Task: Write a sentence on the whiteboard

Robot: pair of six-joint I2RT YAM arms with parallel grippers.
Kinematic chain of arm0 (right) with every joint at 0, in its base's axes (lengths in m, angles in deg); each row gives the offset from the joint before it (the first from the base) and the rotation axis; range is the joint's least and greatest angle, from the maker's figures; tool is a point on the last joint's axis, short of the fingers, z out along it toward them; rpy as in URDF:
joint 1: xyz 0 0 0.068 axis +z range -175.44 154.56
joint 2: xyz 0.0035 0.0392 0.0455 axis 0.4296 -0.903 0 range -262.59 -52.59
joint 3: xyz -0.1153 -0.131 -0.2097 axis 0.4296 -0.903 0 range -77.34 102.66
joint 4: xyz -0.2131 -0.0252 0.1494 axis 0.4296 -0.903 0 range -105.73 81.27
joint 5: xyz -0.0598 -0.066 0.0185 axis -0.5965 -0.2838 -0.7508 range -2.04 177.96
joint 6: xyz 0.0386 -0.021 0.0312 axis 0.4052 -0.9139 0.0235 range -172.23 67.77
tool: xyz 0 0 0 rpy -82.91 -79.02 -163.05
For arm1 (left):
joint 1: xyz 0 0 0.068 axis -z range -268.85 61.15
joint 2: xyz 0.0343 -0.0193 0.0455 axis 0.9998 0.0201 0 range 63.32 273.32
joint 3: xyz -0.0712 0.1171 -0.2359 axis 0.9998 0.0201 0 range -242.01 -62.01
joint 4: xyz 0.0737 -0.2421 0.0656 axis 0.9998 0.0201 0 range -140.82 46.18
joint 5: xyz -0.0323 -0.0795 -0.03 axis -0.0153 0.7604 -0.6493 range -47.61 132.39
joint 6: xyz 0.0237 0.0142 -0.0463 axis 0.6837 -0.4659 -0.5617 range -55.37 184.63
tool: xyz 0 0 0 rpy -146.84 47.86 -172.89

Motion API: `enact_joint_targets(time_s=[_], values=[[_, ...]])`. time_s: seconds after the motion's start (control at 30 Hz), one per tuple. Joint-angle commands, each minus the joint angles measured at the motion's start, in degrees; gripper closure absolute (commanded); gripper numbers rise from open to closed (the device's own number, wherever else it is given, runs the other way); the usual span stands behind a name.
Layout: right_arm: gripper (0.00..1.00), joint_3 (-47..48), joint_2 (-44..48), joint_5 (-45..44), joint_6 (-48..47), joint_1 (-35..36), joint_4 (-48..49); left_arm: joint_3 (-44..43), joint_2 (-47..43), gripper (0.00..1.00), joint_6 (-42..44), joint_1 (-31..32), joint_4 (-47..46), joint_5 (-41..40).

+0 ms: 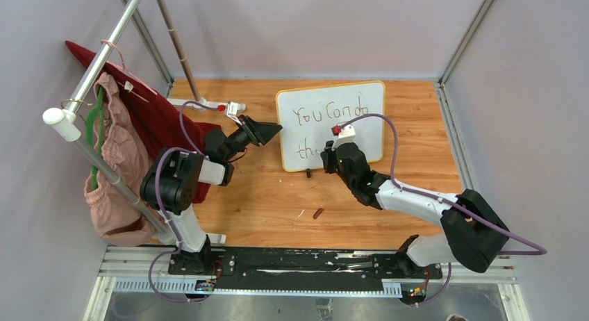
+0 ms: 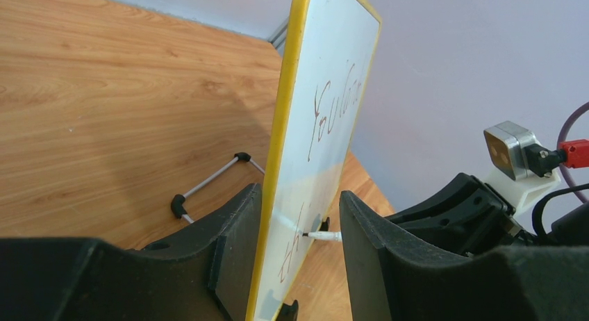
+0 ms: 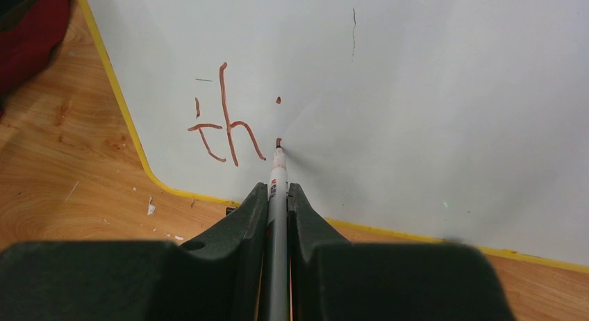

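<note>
the whiteboard [image 1: 326,95] stands upright on the table [image 1: 264,196], its side edge between the jaws of the released left claw [image 2: 299,196], with a gap on the written side. the sentence [image 1: 330,114] reads "you can do" and "th" plus a dot, so the last word looks unfinished. the right claw [image 3: 278,189] is clenched on a marker [image 3: 278,169], whose tip touches the board straight ahead of it.

A wooden counter [image 1: 264,196] sits boxed in by pale lilac walls [image 1: 312,29] and metal corner posts [image 1: 469,33]. At left, a red cloth [image 1: 156,116] and pink garment [image 1: 121,175] hang from a slanted rail [image 1: 104,57].
</note>
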Motion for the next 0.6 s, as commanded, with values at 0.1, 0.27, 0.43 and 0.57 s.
enact_joint_targets(time_s=[0.1, 0.27, 0.43, 0.57], values=[[1.00, -2.67, 0.73, -0.42, 1.69, -0.51, -0.68, 1.17, 0.88, 0.50, -1.63, -0.03, 0.21, 1.27], [1.00, -3.24, 0.94, -0.20, 2.07, -0.29, -0.96, 1.07, 0.99, 0.50, -1.63, -0.03, 0.22, 1.23], [1.00, -3.35, 2.20, -0.10, 2.79, -0.22, -0.96, 1.18, 1.00, 0.50, -1.63, -0.08, 0.21, 1.27], [1.00, -2.75, 6.50, -0.07, 3.09, -0.25, -1.66, 1.22, 0.79, 0.50, -1.50, -0.01, 0.28, 1.27]])
